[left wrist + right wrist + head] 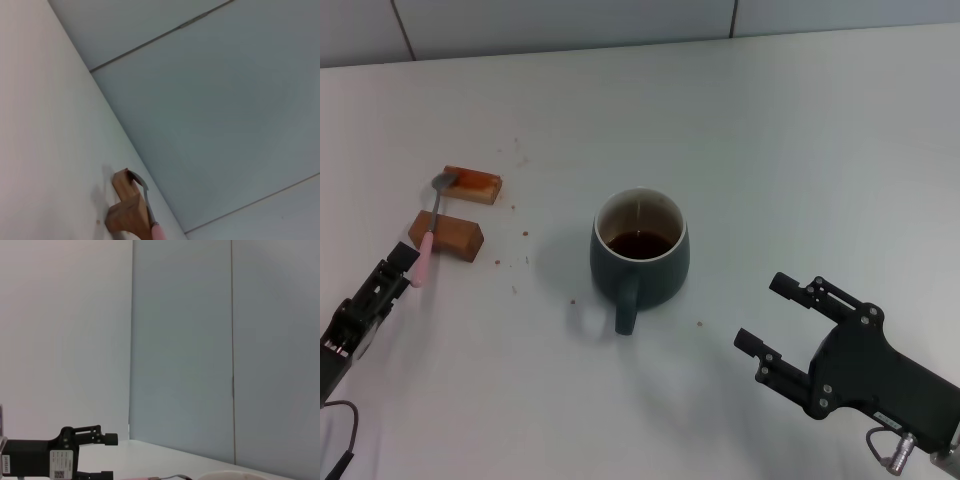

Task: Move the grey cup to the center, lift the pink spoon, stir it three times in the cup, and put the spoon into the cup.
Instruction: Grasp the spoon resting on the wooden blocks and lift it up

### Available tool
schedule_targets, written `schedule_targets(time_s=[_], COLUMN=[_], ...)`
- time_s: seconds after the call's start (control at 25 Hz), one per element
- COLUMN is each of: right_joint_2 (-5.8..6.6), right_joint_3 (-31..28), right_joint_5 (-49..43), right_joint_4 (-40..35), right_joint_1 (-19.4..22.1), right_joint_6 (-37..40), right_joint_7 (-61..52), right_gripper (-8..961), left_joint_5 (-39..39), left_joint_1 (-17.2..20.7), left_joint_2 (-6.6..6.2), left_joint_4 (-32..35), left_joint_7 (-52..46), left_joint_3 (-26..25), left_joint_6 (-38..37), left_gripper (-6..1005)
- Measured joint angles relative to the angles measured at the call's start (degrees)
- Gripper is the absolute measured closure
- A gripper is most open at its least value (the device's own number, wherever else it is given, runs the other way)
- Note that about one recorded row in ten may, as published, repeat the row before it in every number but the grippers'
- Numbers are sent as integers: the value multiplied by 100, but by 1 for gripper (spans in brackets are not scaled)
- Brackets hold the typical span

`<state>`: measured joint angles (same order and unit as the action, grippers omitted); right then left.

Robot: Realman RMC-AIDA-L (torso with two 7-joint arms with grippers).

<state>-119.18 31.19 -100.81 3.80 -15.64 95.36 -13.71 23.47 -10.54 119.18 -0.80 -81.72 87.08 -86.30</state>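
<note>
The right gripper sits nearest, low at the robot's right, its two black fingers spread wide apart and holding nothing. They point toward the grey cup, which stands just ahead of and to the left of those fingertips, apart from them, upright on the white table. The cup holds a dark liquid, and its thick handle sticks out toward the robot.

At the near left edge the left gripper reaches up and away from the robot. Its tips meet the end of the pink spoon; they are open, not clamped on the handle.

The spoon's long axis runs from the left gripper's tips straight away from it, pink handle end nearest the gripper, thin metal neck beyond, and small metal bowl farthest. It lies across two brown blocks: the handle rests over the nearer block, and the bowl rests on the end of the farther block. In the left wrist view the spoon runs along the blocks the same way, bowl end farthest.
</note>
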Motion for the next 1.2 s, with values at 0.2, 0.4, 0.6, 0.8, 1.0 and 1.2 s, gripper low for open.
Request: schedule_targets(time_s=[0.2, 0.4, 0.6, 0.8, 1.0, 1.2], right_joint_2=[0, 0, 0, 0, 0, 0], right_joint_3=[2, 2, 1, 2, 1, 1], right_joint_5=[0, 0, 0, 0, 0, 0], right_joint_4=[-2, -3, -3, -2, -2, -3], right_joint_1=[10, 20, 20, 25, 27, 26], right_joint_6=[-1, -4, -8, -10, -9, -10], right_joint_7=[0, 0, 0, 0, 0, 0], right_gripper=[276, 275, 275, 275, 275, 275], left_joint_5=[0, -7, -2, -1, -1, 0], left_joint_1=[-1, 7, -1, -13, -24, -54], left_joint_2=[0, 0, 0, 0, 0, 0], left_joint_4=[13, 1, 0, 0, 0, 0], left_joint_7=[-1, 15, -20, -36, -45, -115], left_joint_3=[-8, -47, -33, -22, -16, -3], left_joint_6=[8, 63, 115, 188, 222, 322], left_gripper=[224, 226, 228, 230, 231, 233])
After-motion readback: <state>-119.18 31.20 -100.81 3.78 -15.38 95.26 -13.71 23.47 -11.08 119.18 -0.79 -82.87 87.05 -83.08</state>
